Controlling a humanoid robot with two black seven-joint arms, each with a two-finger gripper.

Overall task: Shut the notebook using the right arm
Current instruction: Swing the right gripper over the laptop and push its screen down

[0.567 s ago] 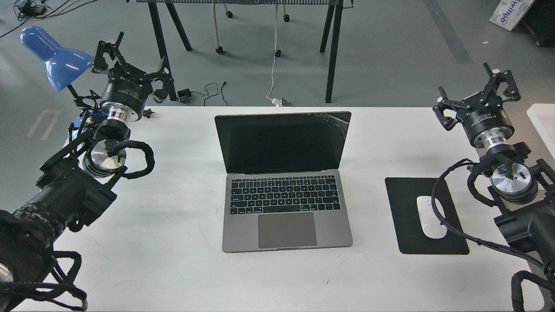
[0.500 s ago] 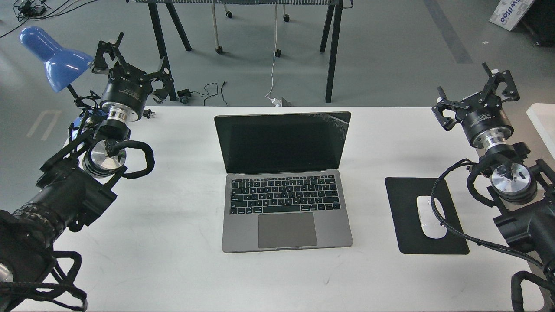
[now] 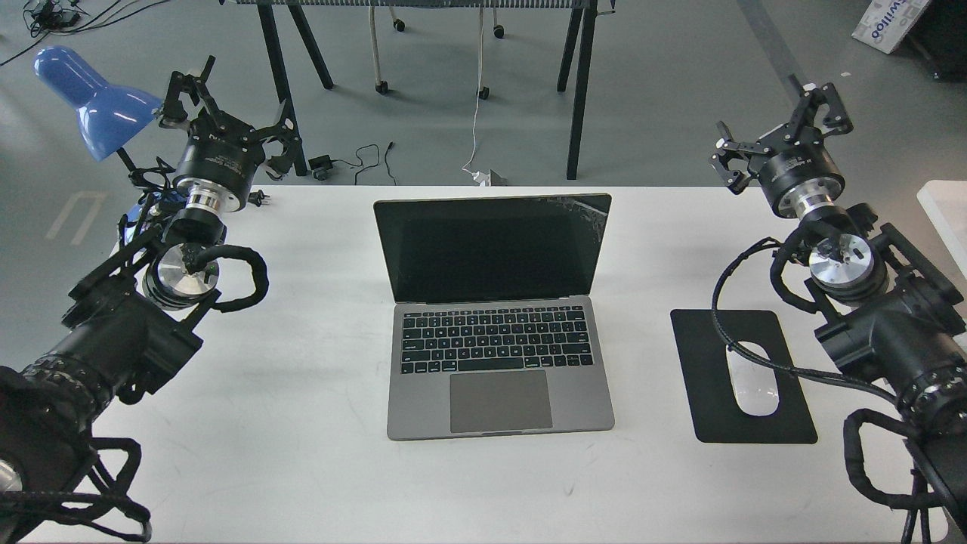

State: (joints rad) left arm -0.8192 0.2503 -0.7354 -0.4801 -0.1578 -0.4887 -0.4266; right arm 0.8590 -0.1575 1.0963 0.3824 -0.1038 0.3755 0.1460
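Observation:
The notebook point(image 3: 498, 355) is a space-grey laptop standing open in the middle of the white table point(image 3: 302, 453), its black screen upright and facing me, cracked at its top right corner. My right gripper point(image 3: 778, 136) is open and empty, raised above the table's far right edge, well to the right of the screen and apart from it. My left gripper point(image 3: 227, 113) is open and empty, raised at the table's far left corner.
A black mouse pad point(image 3: 718, 332) with a white mouse point(image 3: 752, 381) lies right of the notebook, under my right arm's cable. A blue desk lamp point(image 3: 91, 102) stands at the far left. Black trestle legs point(image 3: 578, 91) stand on the floor behind the table.

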